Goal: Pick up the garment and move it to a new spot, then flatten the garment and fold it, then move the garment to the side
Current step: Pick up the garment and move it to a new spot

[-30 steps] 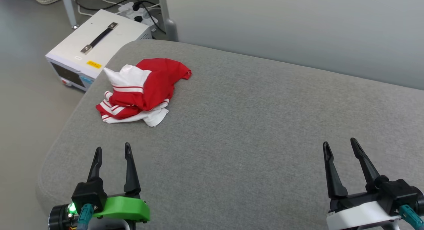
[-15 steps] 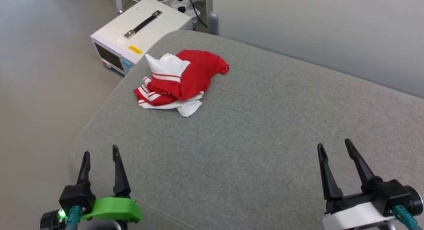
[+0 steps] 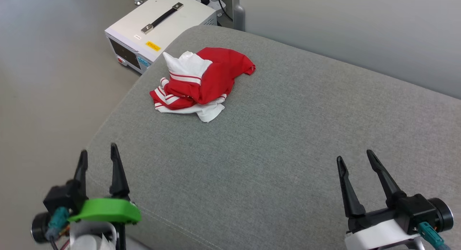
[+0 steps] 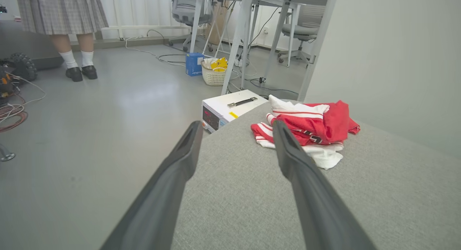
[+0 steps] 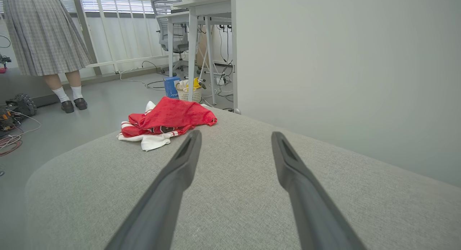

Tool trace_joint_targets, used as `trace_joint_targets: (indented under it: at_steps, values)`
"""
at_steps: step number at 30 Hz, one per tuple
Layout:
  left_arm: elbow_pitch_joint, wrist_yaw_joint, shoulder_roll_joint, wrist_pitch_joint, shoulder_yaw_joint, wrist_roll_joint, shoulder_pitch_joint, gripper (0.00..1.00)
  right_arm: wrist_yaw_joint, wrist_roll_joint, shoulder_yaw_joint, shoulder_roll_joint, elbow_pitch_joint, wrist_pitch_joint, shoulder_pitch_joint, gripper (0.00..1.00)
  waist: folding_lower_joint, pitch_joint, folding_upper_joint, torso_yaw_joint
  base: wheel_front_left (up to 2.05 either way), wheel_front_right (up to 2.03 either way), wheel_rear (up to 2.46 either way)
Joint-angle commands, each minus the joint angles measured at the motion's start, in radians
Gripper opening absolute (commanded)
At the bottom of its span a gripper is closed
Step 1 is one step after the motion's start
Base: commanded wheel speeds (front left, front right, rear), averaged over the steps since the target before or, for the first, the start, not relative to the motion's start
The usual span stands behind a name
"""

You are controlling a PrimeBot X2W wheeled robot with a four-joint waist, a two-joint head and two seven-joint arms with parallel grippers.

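The garment [image 3: 201, 85] is a red jersey with white sleeves and striped trim, lying crumpled in a heap at the far left of the grey cushion [image 3: 288, 142]. Both wrist views catch the garment too [image 4: 309, 127] [image 5: 165, 122], ahead of the fingers and apart from them. My left gripper [image 3: 98, 157] stands open at the cushion's near left edge, nothing between its fingers. My right gripper [image 3: 356, 159] is open over the near right of the cushion, also holding nothing.
A white box with a black handle [image 3: 162, 30] stands on the floor just beyond the cushion's far left corner. A grey wall [image 3: 360, 34] runs behind the cushion. A person's legs [image 4: 77, 62], table legs, cables and a basket [image 4: 214, 71] occupy the floor farther off.
The head camera has turned, shifting the whole picture right and up. The left gripper sits higher and further left in view, now at the cushion's edge. The garment lies as before.
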State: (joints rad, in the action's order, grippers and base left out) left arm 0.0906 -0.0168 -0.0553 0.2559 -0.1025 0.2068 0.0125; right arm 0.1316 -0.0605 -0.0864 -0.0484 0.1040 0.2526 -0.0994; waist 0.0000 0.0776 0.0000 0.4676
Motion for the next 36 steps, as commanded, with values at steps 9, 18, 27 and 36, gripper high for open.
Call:
trace_joint_targets:
  at_steps: [9,18,27,36]
  values:
    - [0.116,0.136,-0.079,0.006,-0.133,0.050,0.357,1.00,-0.001,0.070,-0.010,-0.008,0.020,0.009,0.086,1.00,0.0000,0.135,0.0000,-0.101,0.00,0.00,0.00]
    - [0.292,0.147,-0.353,-0.012,0.085,0.183,0.737,1.00,-0.001,0.080,0.000,-0.047,0.059,0.009,0.172,1.00,0.0000,0.287,0.0000,-0.190,0.00,0.00,0.00]
    - [0.427,0.147,-0.514,-0.331,0.363,0.471,0.925,1.00,-0.001,0.083,-0.009,-0.066,0.077,0.009,0.215,1.00,0.0000,0.347,0.0000,-0.237,0.00,0.00,0.00]
    - [0.445,0.147,-0.599,-0.729,0.578,0.703,0.992,1.00,-0.001,0.087,-0.005,-0.089,0.090,0.009,0.234,1.00,0.0000,0.385,0.0000,-0.266,0.00,0.00,0.00]
